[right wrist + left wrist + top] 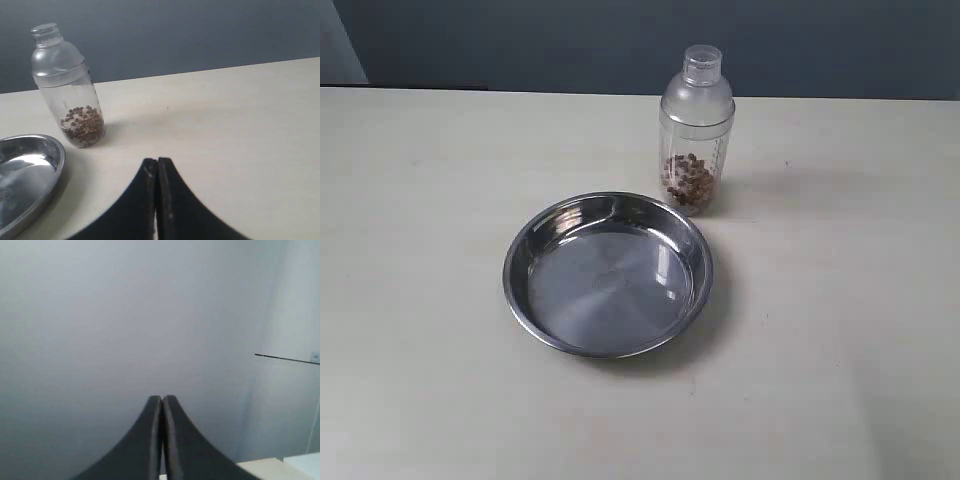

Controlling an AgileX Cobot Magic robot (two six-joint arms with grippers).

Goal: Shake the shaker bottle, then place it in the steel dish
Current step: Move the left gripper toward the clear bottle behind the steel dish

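Observation:
The clear shaker bottle stands upright on the pale table just behind the steel dish, with brown bits in its bottom. Neither gripper shows in the exterior view. In the right wrist view my right gripper is shut with nothing held, well above the table and well apart from the shaker bottle and the steel dish's rim. My left gripper is shut and empty, facing a plain grey wall; bottle and dish are out of its view.
The pale table stretches wide around both things, ending at a dark blue-grey wall behind. A table corner shows below the left gripper.

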